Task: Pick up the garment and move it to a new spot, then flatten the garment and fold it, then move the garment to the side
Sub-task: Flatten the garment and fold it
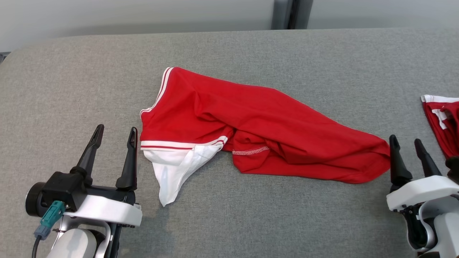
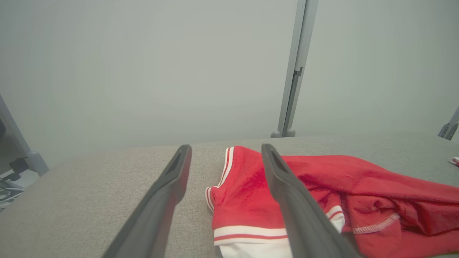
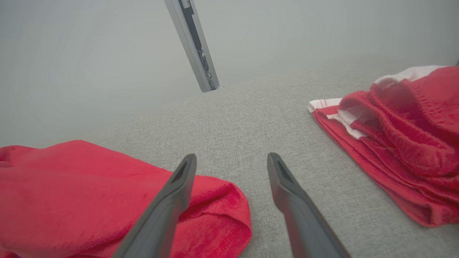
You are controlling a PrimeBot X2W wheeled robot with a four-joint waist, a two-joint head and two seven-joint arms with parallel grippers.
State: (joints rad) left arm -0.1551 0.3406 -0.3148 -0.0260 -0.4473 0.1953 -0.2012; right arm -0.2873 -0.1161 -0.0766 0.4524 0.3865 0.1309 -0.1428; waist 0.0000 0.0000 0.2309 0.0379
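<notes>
A red garment (image 1: 251,132) with white stripe trim and a white collar part lies crumpled across the middle of the grey table (image 1: 251,57). Its red body (image 2: 376,193) also fills the right of the left wrist view, and its right end (image 3: 89,193) lies at the lower left of the right wrist view. My left gripper (image 1: 115,133) stands open just left of the garment's white-trimmed edge, not touching it. My right gripper (image 1: 406,142) is open right beside the garment's right end, holding nothing. In its own wrist view the right gripper (image 3: 231,159) points over bare table.
A second red and white garment (image 1: 443,122) lies bunched at the table's right edge, close to my right gripper; it appears again as a red pile (image 3: 401,136). A grey wall with a vertical post (image 2: 296,68) stands behind the table.
</notes>
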